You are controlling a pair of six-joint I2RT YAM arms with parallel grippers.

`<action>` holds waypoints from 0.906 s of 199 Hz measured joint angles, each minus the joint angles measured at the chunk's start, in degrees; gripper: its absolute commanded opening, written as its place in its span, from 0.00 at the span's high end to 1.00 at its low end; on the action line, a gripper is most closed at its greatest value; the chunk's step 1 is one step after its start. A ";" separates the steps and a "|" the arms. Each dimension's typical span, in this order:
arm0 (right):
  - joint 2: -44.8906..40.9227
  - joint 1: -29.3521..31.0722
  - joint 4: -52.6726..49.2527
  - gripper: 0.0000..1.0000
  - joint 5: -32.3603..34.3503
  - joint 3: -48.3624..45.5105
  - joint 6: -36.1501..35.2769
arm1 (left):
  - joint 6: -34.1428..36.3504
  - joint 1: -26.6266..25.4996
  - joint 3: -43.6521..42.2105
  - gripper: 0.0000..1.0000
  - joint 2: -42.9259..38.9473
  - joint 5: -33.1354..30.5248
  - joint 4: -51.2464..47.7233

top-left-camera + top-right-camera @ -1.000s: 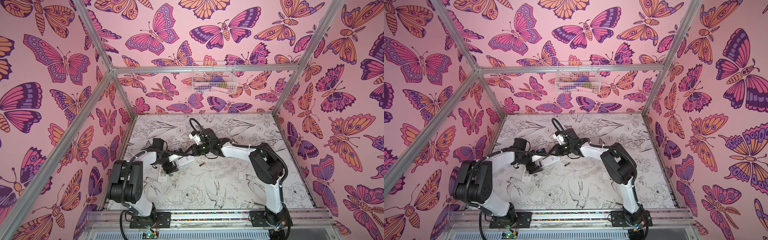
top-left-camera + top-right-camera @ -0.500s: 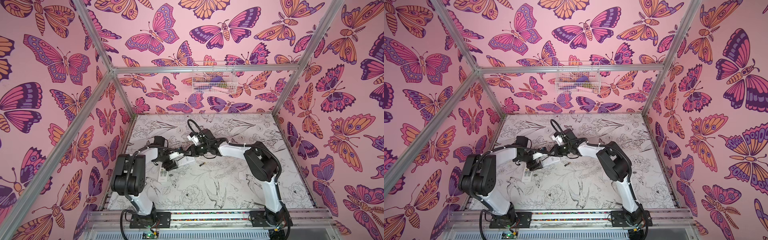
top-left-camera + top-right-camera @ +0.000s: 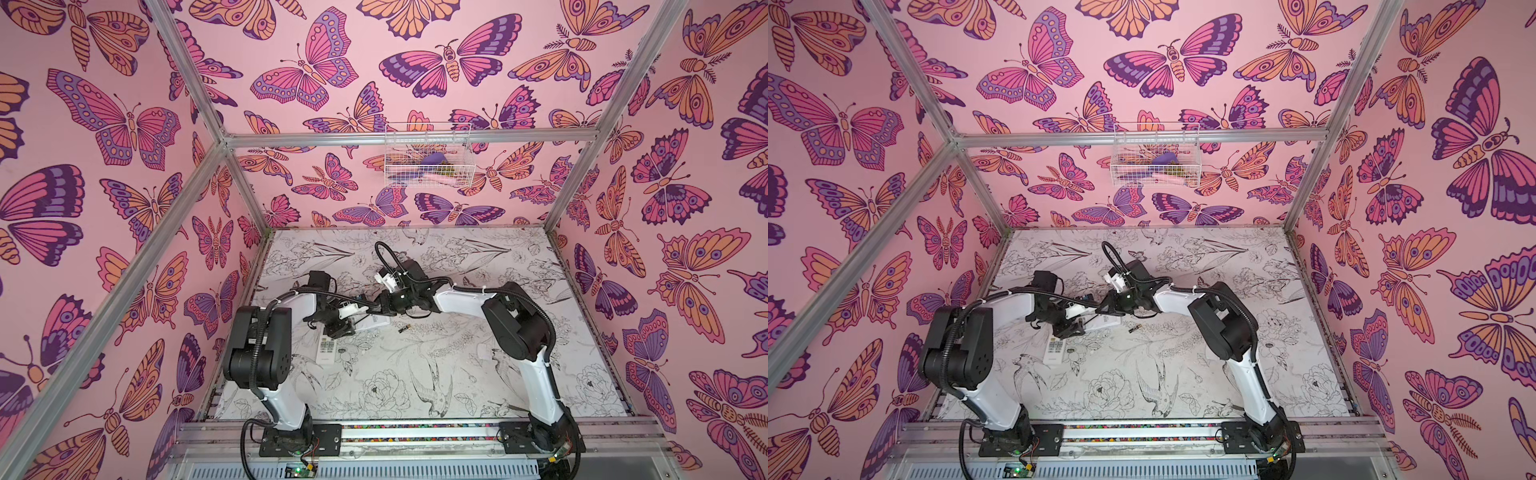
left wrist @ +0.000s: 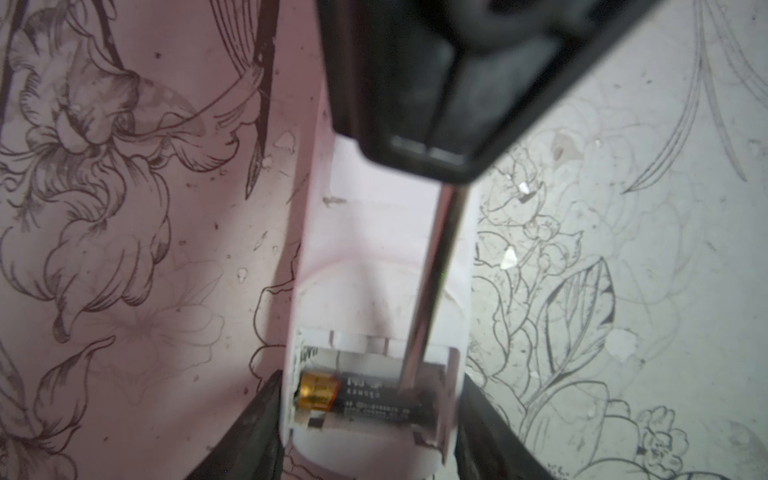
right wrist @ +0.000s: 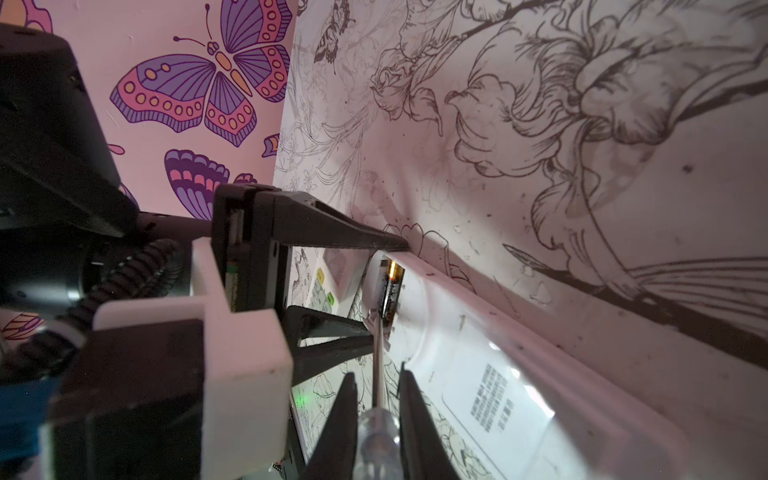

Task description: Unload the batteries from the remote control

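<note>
Your right gripper [image 5: 376,384] pinches the screwdriver [image 4: 432,266], tip at the battery [image 4: 361,397] in the remote [image 4: 374,232] | your left gripper [image 4: 370,388] straddles that remote, grip unclear | spare battery [image 3: 404,328] lies on the table [image 3: 415,374]

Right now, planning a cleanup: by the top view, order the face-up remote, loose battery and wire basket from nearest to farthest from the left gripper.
1. Face-up remote, right beside the left gripper.
2. Loose battery, farther to its right.
3. Wire basket, high at the back.
</note>
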 measured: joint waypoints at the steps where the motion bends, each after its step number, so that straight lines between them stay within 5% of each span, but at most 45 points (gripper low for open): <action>1: 0.00 0.00 -0.02 1.00 0.07 0.00 -0.02 | 0.00 0.00 0.00 0.47 0.00 0.00 -0.02; 67: -0.11 1.46 -1.55 1.00 3.48 -0.20 0.37 | -0.02 -0.70 0.17 0.57 0.00 -0.63 -0.55; 180: -0.48 2.34 -1.57 1.00 5.11 -0.39 0.31 | 0.17 -1.05 0.15 0.57 -0.11 -1.40 -0.61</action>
